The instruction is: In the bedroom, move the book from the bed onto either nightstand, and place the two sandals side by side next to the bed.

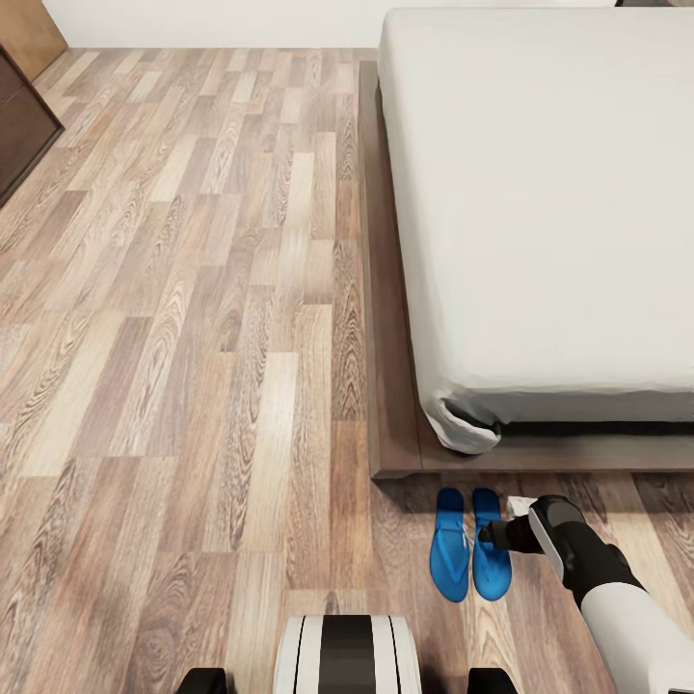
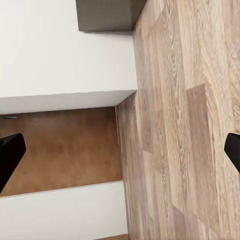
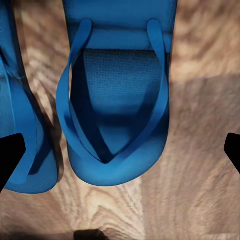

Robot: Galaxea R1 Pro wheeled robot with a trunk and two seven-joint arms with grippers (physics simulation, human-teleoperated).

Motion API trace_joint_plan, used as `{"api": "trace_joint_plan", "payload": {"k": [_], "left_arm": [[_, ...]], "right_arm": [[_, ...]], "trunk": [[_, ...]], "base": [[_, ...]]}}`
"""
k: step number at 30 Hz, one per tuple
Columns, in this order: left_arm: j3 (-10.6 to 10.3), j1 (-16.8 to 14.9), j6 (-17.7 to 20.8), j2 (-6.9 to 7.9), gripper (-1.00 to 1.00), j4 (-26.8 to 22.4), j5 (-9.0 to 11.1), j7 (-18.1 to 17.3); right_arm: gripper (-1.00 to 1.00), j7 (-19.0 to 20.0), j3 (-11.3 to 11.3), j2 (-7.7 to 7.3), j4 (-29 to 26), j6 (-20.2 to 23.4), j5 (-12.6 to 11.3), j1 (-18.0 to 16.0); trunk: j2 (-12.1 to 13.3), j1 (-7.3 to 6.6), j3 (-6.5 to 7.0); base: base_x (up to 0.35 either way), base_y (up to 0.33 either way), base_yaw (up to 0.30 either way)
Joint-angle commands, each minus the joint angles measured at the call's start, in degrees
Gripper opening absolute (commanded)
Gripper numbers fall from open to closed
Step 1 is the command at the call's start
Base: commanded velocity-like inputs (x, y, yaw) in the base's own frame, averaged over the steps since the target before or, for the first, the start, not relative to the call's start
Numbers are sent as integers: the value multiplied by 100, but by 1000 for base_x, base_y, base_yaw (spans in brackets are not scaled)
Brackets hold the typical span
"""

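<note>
Two blue sandals lie side by side on the wood floor just off the foot corner of the bed (image 1: 540, 193), the left sandal (image 1: 450, 557) and the right sandal (image 1: 492, 569). My right gripper (image 1: 486, 533) hovers over the right sandal, open. In the right wrist view that sandal (image 3: 117, 90) lies toe-strap up between the two black fingertips (image 3: 10, 157), apart from both, with the other sandal (image 3: 22, 150) beside it. My left gripper (image 2: 120, 152) is open over bare floor, holding nothing. The book and the nightstand are out of view.
The bed's dark wooden frame (image 1: 390, 386) runs along the floor, with a rumpled sheet corner (image 1: 463, 429) hanging over it. A dark dresser (image 1: 19, 125) stands at the far left. The left wrist view shows a white wall (image 2: 60, 60) and a dark cabinet (image 2: 107, 15).
</note>
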Motion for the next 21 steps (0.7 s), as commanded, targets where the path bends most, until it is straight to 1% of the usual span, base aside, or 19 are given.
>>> {"api": "trace_joint_plan", "payload": {"k": [1,7,10,12,18,21], "left_arm": [[-47,-4,58,6,100,-6,0,34],[-47,-6,59,7,100,-6,0,34],[-74,-105,109,105,100,-104,-102,131],[-74,-172,109,170,100,-169,-172,196],[-74,-372,109,364,100,-313,-184,234],[-74,-387,109,372,100,-313,-184,234]], "right_arm": [[100,23,-12,2,-7,25,16,-1],[100,25,-11,-1,-7,25,24,-1],[100,47,-98,-100,-58,-57,62,-100],[100,47,-98,-163,-58,-57,62,-165],[100,47,-98,-163,-58,-57,62,-168],[100,47,-98,-163,-58,-57,62,-168]], "trunk": [[-1,-1,-3],[-1,-1,-3],[-1,-1,-3],[-1,-1,-3],[-1,-1,-3],[-1,-1,-3]], "base": [[0,0,0],[0,0,0],[0,0,0],[0,0,0],[0,0,0],[0,0,0]]}}
